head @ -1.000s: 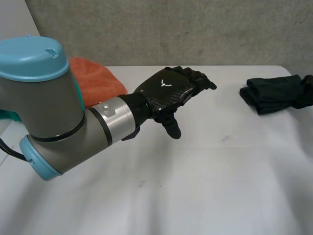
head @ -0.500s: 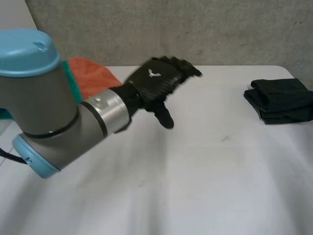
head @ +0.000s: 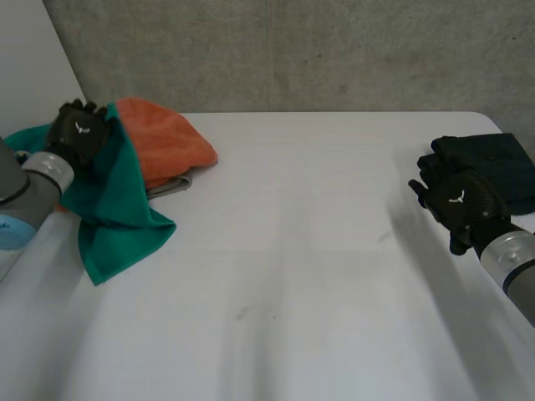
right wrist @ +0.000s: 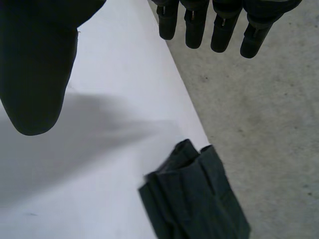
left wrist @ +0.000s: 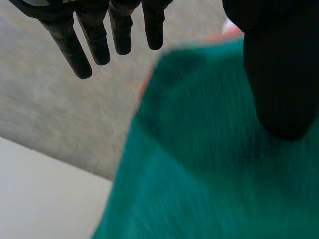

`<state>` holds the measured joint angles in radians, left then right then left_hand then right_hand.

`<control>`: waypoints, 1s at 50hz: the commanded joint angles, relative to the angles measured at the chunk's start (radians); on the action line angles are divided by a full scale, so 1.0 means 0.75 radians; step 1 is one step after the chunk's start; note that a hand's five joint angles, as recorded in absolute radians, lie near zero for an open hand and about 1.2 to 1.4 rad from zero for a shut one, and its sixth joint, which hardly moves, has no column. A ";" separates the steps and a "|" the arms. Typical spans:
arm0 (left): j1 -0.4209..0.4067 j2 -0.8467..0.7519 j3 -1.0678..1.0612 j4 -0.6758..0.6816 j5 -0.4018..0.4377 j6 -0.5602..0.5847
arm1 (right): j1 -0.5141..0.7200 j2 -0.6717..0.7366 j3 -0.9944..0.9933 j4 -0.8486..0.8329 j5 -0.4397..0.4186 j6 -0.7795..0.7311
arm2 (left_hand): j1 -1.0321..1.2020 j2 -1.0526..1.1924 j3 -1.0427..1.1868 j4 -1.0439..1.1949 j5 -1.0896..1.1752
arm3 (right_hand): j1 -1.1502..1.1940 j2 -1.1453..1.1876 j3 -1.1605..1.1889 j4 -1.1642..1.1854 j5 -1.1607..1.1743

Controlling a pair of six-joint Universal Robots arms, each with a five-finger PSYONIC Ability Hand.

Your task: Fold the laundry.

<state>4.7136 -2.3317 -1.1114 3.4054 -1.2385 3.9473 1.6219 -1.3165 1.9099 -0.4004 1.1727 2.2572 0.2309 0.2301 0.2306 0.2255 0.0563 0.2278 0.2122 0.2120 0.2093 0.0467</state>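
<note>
A green cloth (head: 117, 209) lies crumpled at the table's far left, partly over an orange cloth (head: 163, 138). My left hand (head: 79, 134) hovers over the green cloth's far end, fingers straight. In the left wrist view, that hand (left wrist: 94, 40) is open with the green cloth (left wrist: 209, 174) under its palm and no grip on it. A folded black cloth (head: 493, 163) sits at the table's far right. My right hand (head: 456, 200) is just in front of it. In the right wrist view, the hand (right wrist: 224, 25) is open and empty above the black cloth (right wrist: 194, 199).
A bit of grey cloth (head: 171, 185) pokes out from under the orange one. The white table (head: 292, 276) stretches bare between the two piles. Its right edge (right wrist: 184, 99) runs close beside the black cloth, with grey floor beyond.
My left arm has swung from the table's middle back to the far left, over the green cloth. My right hand has come in beside the black cloth.
</note>
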 commanded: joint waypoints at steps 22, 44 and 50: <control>-0.695 0.471 -0.326 0.153 -0.026 -0.866 | -0.021 -0.269 -0.117 0.251 0.063 0.582 | 1.554 1.555 1.554 1.561 1.554 | -0.071 -0.050 -0.050 -0.046 -0.062; -0.849 0.401 -0.320 0.055 -0.200 -0.894 | -0.009 -0.177 -0.141 0.390 0.071 0.621 | 0.035 0.037 0.036 0.043 0.036 | -0.071 -0.050 -0.050 -0.046 -0.062; -0.736 0.524 -0.459 0.016 -0.191 -0.890 | -0.001 -0.182 -0.194 0.703 0.050 0.611 | 0.051 0.052 0.052 0.058 0.051 | -0.071 -0.050 -0.050 -0.046 -0.062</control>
<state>4.0830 -2.0321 -1.3605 3.4439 -1.3878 3.2777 1.6160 -1.4479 1.7961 -0.0707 1.2230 2.7213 0.2764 0.2684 0.2666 0.2625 0.0781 0.2278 0.2122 0.2120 0.2093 0.0467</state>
